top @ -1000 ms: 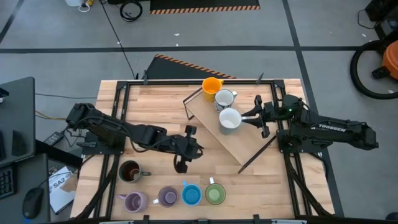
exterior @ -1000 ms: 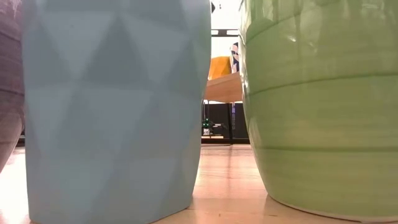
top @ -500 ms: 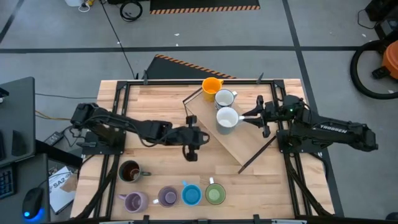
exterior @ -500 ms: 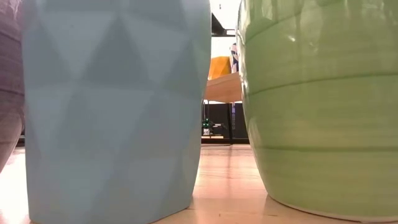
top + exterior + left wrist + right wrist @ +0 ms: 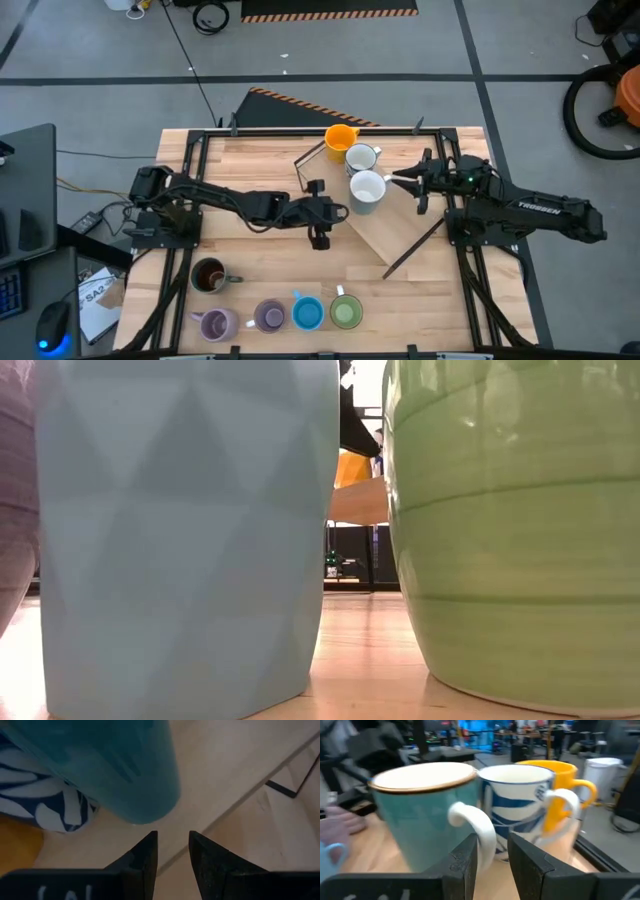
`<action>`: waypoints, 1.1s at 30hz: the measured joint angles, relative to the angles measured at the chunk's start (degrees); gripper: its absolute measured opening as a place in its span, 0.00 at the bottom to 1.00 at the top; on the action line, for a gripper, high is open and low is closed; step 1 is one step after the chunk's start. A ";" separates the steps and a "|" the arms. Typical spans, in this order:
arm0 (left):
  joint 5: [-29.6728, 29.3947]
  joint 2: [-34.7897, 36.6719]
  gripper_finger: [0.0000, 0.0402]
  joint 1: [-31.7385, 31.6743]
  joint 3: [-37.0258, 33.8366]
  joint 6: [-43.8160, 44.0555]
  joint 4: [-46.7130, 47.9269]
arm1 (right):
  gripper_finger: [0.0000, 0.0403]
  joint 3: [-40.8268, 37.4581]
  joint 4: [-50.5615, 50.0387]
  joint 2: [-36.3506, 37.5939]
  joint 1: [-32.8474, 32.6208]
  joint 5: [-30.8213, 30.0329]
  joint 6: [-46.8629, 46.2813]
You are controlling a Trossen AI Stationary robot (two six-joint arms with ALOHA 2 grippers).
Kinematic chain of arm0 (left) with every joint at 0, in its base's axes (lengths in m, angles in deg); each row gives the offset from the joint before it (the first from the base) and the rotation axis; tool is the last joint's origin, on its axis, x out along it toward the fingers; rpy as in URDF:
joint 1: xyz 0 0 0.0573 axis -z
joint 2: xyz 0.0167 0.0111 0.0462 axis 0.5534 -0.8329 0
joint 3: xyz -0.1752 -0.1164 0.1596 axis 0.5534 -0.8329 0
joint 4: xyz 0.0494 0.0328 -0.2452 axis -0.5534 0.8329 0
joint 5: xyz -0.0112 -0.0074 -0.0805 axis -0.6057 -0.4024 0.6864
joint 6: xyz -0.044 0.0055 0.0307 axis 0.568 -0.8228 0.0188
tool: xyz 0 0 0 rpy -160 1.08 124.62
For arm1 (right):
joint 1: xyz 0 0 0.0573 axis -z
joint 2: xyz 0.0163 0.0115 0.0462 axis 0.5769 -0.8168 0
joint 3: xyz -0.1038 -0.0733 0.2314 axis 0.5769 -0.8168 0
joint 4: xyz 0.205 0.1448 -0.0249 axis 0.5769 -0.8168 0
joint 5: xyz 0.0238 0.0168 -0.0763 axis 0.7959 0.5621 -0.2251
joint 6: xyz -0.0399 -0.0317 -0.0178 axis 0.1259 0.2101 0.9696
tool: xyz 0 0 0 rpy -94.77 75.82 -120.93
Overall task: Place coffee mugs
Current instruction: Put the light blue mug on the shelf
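Three mugs stand in a row on a slanted wooden board (image 5: 392,228): an orange mug (image 5: 341,137), a white mug with a blue pattern (image 5: 361,157) and a pale teal mug (image 5: 367,190). My left gripper (image 5: 338,210) is open by a narrow gap, just left of the teal mug (image 5: 115,760). My right gripper (image 5: 398,182) is also narrowly open, its fingers right before that mug's white handle (image 5: 476,827). A dark brown mug (image 5: 208,276), two purple mugs (image 5: 215,324) (image 5: 269,316), a blue mug (image 5: 307,313) and a green mug (image 5: 346,312) stand on the table near its near edge. My right gripper comes level from the table's right at the teal mug's handle (image 5: 485,837), which shows just past one fingertip; I cannot tell whether it touches. My left gripper touches nothing.
The board sits in a dark wire frame (image 5: 412,245) that reaches toward the table's right. The blue mug (image 5: 180,530) and green mug (image 5: 520,530) fill the low view. Bare wood (image 5: 250,170) lies left of the board, beyond my left arm.
My left gripper has swung from the table's middle toward the far right, up to the board and the teal mug. The teal mug has shifted slightly up the board toward the patterned mug. My right gripper has moved a little toward the far edge.
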 joint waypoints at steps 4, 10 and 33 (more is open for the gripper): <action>-1.73 0.02 0.29 0.59 0.00 -1.78 -2.23 | 0.28 0.00 0.00 0.00 -1.61 -4.89 0.06; -1.73 -2.00 0.29 0.32 0.02 -1.97 -5.51 | 0.28 0.00 0.17 0.00 -4.06 -6.71 0.01; -3.35 -6.64 0.29 -0.70 0.00 -5.61 -16.87 | 0.28 0.04 -1.23 0.04 -16.58 -26.63 -0.23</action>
